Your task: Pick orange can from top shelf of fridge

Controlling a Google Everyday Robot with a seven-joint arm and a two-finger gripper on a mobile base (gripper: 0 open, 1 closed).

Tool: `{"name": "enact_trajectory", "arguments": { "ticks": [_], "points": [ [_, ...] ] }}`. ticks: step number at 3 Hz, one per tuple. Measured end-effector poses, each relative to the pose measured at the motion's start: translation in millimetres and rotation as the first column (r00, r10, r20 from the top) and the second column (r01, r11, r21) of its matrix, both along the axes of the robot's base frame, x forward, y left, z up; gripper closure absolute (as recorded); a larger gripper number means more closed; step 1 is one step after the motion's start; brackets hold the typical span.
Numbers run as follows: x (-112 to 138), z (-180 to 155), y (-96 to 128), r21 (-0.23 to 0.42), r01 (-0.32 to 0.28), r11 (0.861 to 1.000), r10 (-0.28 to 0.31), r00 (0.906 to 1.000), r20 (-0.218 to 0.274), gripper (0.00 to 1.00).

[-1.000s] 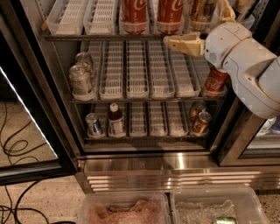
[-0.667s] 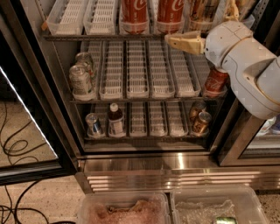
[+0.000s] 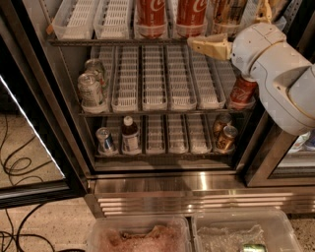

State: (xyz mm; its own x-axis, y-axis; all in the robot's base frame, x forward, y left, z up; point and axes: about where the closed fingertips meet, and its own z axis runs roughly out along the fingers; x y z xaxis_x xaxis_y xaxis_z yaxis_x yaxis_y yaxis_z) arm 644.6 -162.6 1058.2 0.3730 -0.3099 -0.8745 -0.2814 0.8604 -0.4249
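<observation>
The fridge [image 3: 197, 184] stands open in front of me. On its top shelf [image 3: 123, 41], in white slotted lanes, stand two red Coca-Cola cans [image 3: 150, 17] and, to their right, the orange can [image 3: 226, 14], whose top is cut off by the frame's upper edge. My gripper [image 3: 237, 28] is at the right end of the top shelf, right at the orange can. One cream finger [image 3: 209, 47] lies just below and left of the can, the other [image 3: 266, 11] to its right. The fingers stand apart; the white arm hides the can's lower right side.
The middle rack holds pale silver cans [image 3: 91, 89] at left and a red can [image 3: 242, 91] at right. The bottom rack holds a small can [image 3: 105, 140], a bottle [image 3: 130, 135] and amber cans [image 3: 226, 138]. The open glass door [image 3: 34, 147], floor cables and two plastic bins [image 3: 140, 236] lie below.
My gripper has barely moved; the cans have not moved.
</observation>
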Motion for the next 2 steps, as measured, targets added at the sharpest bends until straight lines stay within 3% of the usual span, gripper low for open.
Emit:
{"name": "enact_trajectory", "arguments": {
  "ticks": [2],
  "points": [
    [8.5,13.1,1.6,0.082,0.002,0.997,-0.002,1.0,0.008,0.0]
  ]
}}
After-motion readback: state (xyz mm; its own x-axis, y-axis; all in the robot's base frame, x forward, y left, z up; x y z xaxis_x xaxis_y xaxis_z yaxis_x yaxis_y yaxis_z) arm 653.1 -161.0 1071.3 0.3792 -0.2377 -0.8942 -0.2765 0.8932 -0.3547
